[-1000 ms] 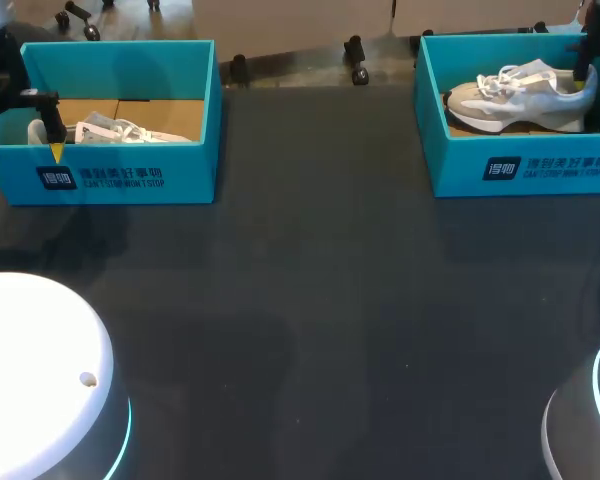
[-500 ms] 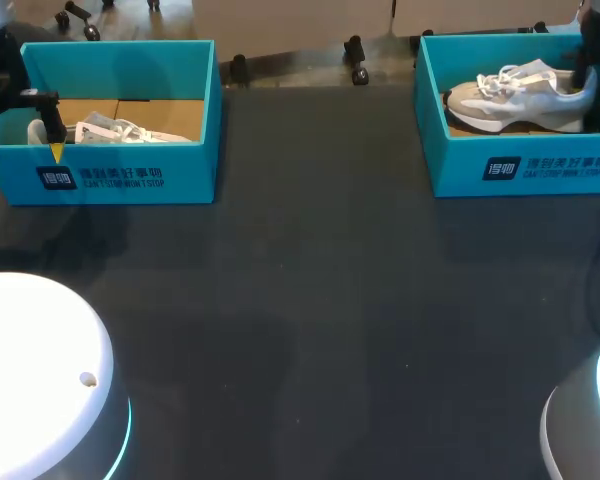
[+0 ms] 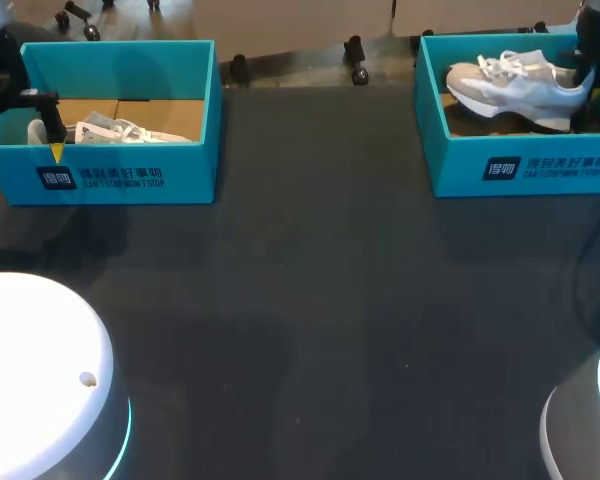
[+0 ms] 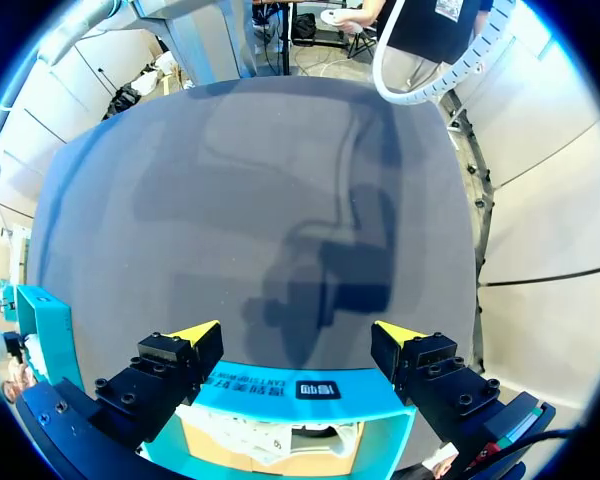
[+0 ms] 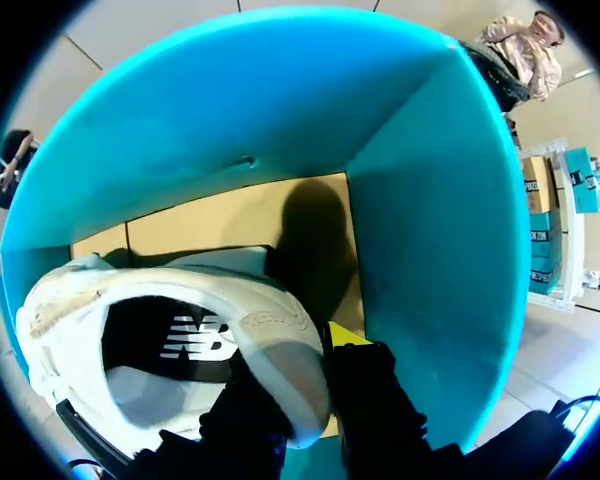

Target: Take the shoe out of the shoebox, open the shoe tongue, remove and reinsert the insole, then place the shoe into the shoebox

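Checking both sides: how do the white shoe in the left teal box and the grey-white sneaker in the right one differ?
The right pincer grips the grey-white sneaker by its heel; the white shoe is untouched, the left pincer open. The sneaker sits high, the shoe low. Both are inside teal boxes.

Two teal shoeboxes stand on the table (image 3: 310, 300): the left shoebox (image 3: 120, 178) at ten o'clock, the right shoebox (image 3: 520, 168) at two o'clock. Two white sneakers, one per box: the left sneaker (image 3: 120, 130), the right sneaker (image 3: 520, 85).
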`<state>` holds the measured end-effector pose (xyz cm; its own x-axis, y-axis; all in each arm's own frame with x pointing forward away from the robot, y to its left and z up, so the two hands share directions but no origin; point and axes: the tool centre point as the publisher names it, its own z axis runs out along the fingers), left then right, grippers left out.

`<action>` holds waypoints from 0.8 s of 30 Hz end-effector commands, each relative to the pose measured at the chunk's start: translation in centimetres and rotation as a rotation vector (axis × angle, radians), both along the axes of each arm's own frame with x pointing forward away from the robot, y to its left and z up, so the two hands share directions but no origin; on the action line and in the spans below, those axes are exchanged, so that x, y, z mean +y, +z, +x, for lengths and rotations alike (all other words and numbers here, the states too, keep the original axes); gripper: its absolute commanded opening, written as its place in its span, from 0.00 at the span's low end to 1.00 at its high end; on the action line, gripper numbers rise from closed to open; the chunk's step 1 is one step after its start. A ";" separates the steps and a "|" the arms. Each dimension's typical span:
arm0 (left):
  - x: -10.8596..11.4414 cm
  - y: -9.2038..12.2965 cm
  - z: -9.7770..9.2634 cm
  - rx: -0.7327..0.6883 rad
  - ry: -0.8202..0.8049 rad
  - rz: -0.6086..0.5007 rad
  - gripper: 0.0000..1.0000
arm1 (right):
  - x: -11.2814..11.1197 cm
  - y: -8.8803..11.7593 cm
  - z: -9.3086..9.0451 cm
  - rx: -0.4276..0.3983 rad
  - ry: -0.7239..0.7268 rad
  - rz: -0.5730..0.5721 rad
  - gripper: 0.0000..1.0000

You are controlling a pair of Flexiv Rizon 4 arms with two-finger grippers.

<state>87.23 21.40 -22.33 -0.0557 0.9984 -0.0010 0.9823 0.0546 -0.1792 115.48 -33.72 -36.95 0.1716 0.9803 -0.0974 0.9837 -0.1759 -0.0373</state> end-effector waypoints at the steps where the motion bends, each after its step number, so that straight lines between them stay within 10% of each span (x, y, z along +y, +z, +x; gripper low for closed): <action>1: 0.0 0.0 -0.2 -0.004 0.000 0.003 1.00 | 0.1 1.8 -0.1 0.008 -0.004 -0.004 0.00; 24: 0.0 0.0 -0.2 -0.004 0.000 0.003 1.00 | 0.6 10.6 -1.3 -0.127 -0.018 -0.095 0.00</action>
<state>87.23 21.40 -22.33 -0.0558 0.9984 -0.0010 0.9823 0.0547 -0.1792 116.16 -33.83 -28.05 0.2038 0.9658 -0.1602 0.9790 -0.2011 0.0326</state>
